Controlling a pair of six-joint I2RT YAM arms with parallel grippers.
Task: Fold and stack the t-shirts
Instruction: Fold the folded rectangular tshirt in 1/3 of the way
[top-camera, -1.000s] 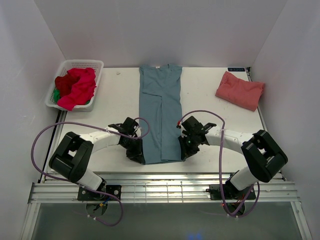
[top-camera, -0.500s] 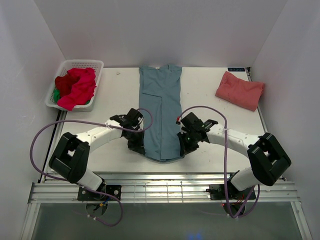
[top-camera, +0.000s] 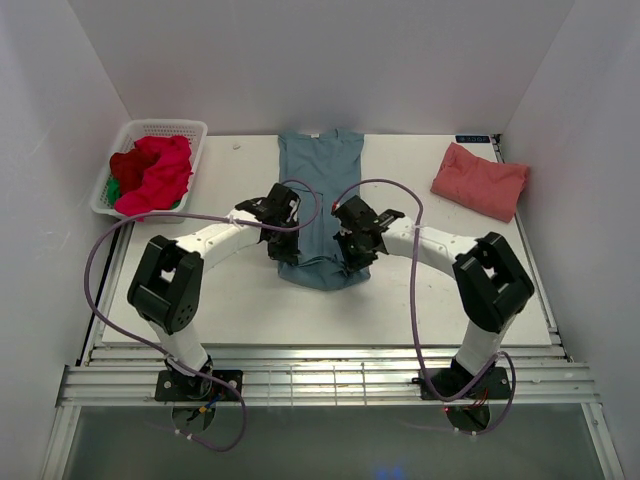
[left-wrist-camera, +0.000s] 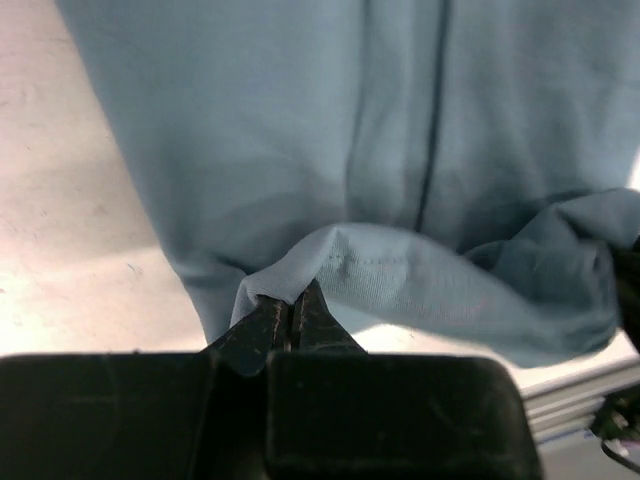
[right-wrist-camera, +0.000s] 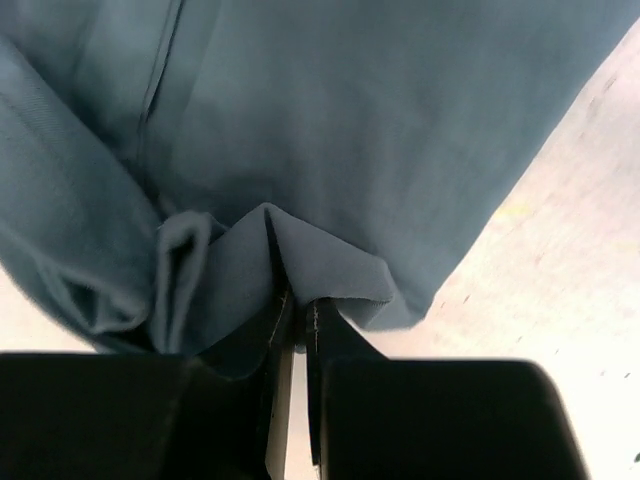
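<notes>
The teal-blue t-shirt (top-camera: 320, 185) lies in the middle of the table (top-camera: 230, 300). Its long axis runs from the near side to the far side, and its collar points away from the arms, close to the back edge. The far part lies flat in a narrow strip, with a lengthwise fold line down the body. The near end is lifted off the surface and sags in a loose curve between the two claws.

The left gripper (left-wrist-camera: 291, 310) is clenched on the hem at the shirt's left corner; its wrist view shows the fingertips pressed together with a thin ridge of cloth pinched between them. The right gripper (right-wrist-camera: 295, 305) is likewise clamped on the right corner, with a peak of fabric rising from between its fingers and a bunched fold just beside it. Seen from above, both claws hang over the shirt's near half, one at each side edge and near each other.

The salmon-pink t-shirt (top-camera: 480, 181) rests folded near the far right corner, well apart from the teal one. At the far left corner stands a white lattice basket (top-camera: 190, 130) holding a crumpled red t-shirt (top-camera: 155, 175), with a sliver of green cloth (top-camera: 113, 190) under it.

The table is white and matte — plain white walls (top-camera: 300, 60) close it in on three sides. Purple cables (top-camera: 410, 290) loop from each arm.
</notes>
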